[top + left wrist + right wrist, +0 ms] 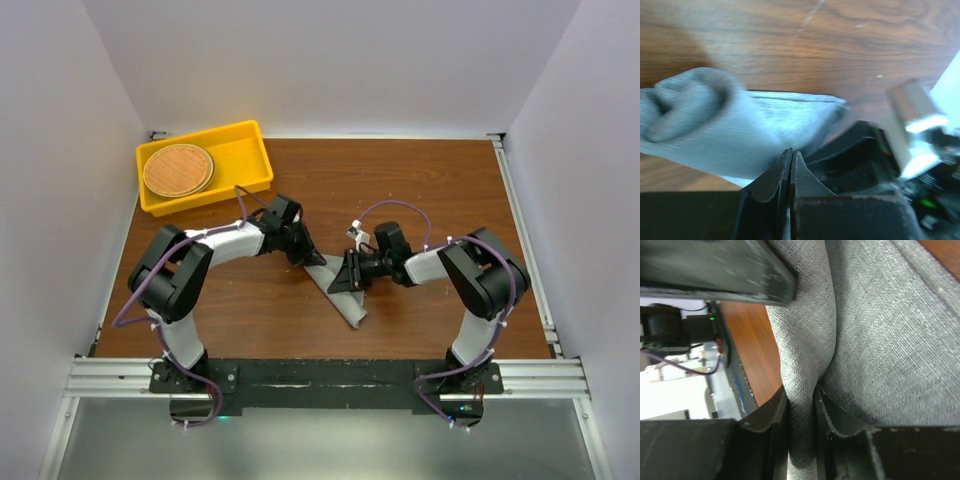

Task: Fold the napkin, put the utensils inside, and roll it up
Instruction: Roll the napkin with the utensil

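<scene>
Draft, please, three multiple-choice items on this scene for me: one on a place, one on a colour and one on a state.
1. Where does the round woven disc lie?
A) on the bare wood
B) in the yellow tray
C) under an arm

2. What colour is the napkin?
A) grey
B) red
C) yellow

3. How is the right gripper?
A) wide open above the table
B) shut on nothing
C) shut on a fold of the napkin

Answers:
1 B, the disc sits within the tray's walls.
2 A, the cloth is grey in every view.
3 C, the right wrist view shows cloth pinched tight in it.
</scene>
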Tool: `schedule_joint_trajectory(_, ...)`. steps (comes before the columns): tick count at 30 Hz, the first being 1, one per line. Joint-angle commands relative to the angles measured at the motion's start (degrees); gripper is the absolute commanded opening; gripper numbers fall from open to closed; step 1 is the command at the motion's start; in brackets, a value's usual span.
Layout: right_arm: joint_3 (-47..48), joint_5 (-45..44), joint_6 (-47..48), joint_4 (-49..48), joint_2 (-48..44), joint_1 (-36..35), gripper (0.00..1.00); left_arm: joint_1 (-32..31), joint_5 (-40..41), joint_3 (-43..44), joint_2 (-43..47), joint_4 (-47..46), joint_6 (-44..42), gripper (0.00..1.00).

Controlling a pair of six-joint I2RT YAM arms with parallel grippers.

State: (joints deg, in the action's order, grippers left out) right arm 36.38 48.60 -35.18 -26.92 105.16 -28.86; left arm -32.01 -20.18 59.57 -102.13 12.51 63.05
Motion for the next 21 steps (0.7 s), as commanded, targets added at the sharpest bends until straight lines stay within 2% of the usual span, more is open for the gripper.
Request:
schedule_joint_trajectory(1,1.2,-11.4,4.2,19.8,-3.4,-0.1,0.29,0.4,-2.3,-2.9,-1.3,-7.6,0.9,0.00)
schedule_joint_trajectory(7,3.2,-14.8,4.0,25.4,-7.6,-0.1,0.36,0.4,-2.1,-4.8,-2.6,-10.4,0.1,0.00)
schedule_joint_trajectory(11,6.0,-18.5,7.2,32.4,-10.3,-0.4,0.51,0.5,-1.5,-4.2,-4.9,-10.9,-1.4,0.00)
schedule_joint_trajectory(14,10.7,-23.2,12.0,41.7,-14.8,-1.9,0.62,0.7,-1.4,-3.8,-6.0,-11.1,-2.0,0.00)
schedule_joint_trajectory(15,12.1,-27.5,14.7,46.9,-15.9,-2.6,0.64,0.8,-1.5,-3.8,-6.1,-11.1,-2.0,0.00)
schedule_joint_trajectory(17,16.5,-32.6,17.1,51.4,-18.1,-6.2,0.71,1.0,-1.7,-3.7,-6.5,-11.0,-1.9,0.00)
schedule_joint_trajectory(18,17.8,-39.0,18.7,55.0,-18.5,-7.7,0.73,1.1,-1.9,-3.4,-6.7,-10.7,-2.0,0.00)
schedule_joint_trajectory(21,21.3,-49.0,20.7,57.5,-18.5,-15.1,0.76,1.0,-2.5,-2.6,-6.8,-9.1,-1.6,0.00)
